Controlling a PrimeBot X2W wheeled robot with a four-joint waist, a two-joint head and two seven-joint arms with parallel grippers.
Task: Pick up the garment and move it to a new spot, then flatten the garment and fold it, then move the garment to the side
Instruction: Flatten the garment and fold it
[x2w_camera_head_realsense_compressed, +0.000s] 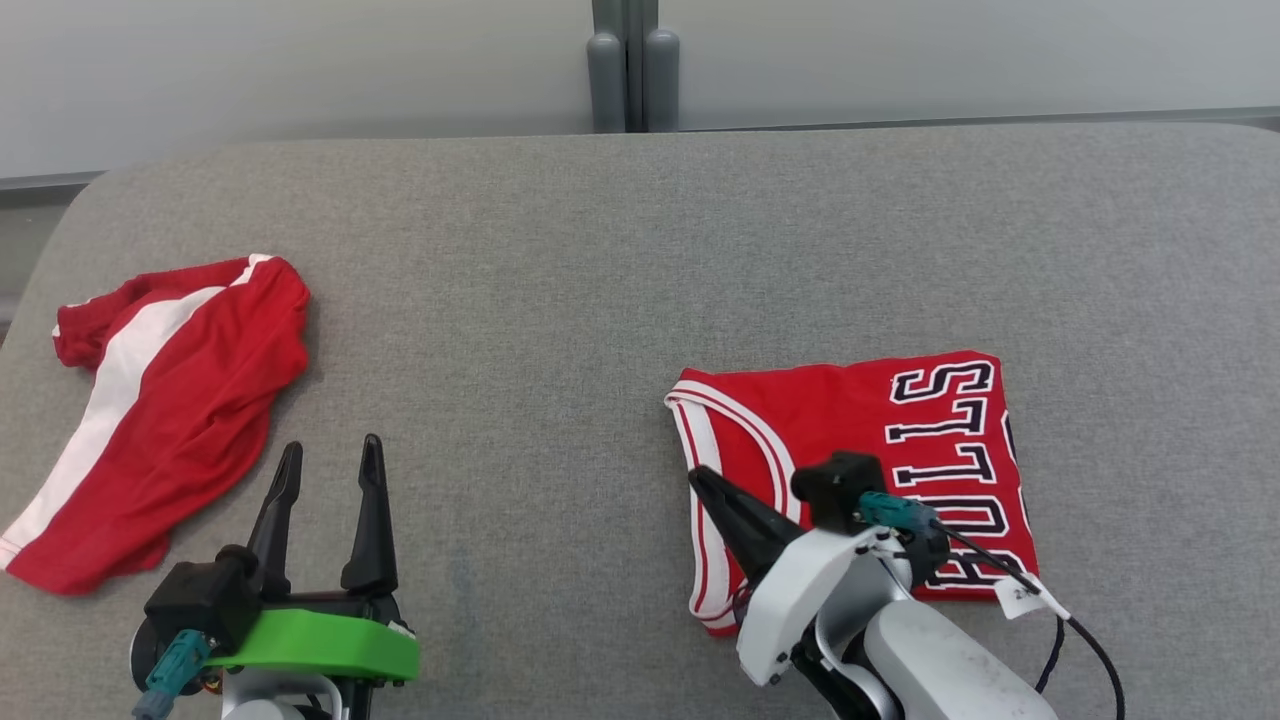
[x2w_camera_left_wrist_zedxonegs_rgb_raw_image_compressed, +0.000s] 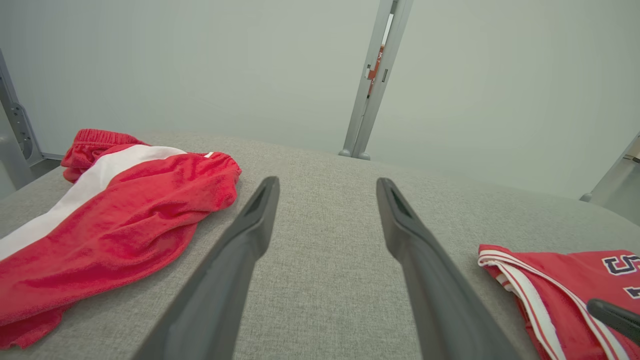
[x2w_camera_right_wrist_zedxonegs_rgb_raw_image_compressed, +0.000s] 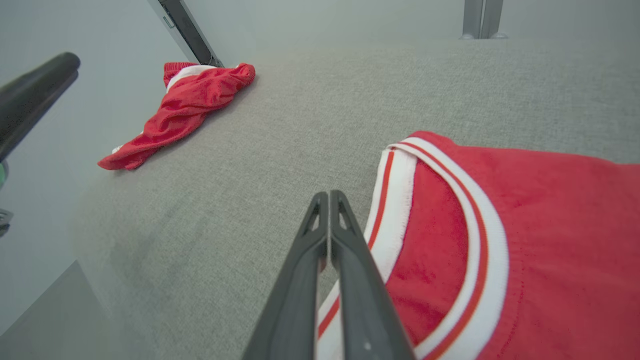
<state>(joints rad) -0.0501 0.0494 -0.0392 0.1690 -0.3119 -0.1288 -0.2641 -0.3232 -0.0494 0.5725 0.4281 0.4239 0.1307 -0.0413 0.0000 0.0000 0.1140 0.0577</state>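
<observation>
The garment (x2w_camera_head_realsense_compressed: 900, 450) is a red jersey with white trim and dark lettering, folded into a rectangle on the right of the grey table; its near corner shows in the left wrist view (x2w_camera_left_wrist_zedxonegs_rgb_raw_image_compressed: 550, 280). My right gripper (x2w_camera_head_realsense_compressed: 697, 475) lies low at the jersey's left edge. In the right wrist view its fingers (x2w_camera_right_wrist_zedxonegs_rgb_raw_image_compressed: 328, 194) are pressed together, nothing between them, over the jersey (x2w_camera_right_wrist_zedxonegs_rgb_raw_image_compressed: 550, 225). My left gripper (x2w_camera_head_realsense_compressed: 330, 445) stands open over bare table at the lower left, nothing between its fingers (x2w_camera_left_wrist_zedxonegs_rgb_raw_image_compressed: 327, 182).
Red shorts with a white stripe (x2w_camera_head_realsense_compressed: 180, 400) lie crumpled at the table's left edge, also in the left wrist view (x2w_camera_left_wrist_zedxonegs_rgb_raw_image_compressed: 125, 210). The grey padded table (x2w_camera_head_realsense_compressed: 600, 250) ends at a pale wall with a metal post (x2w_camera_head_realsense_compressed: 630, 70) behind it.
</observation>
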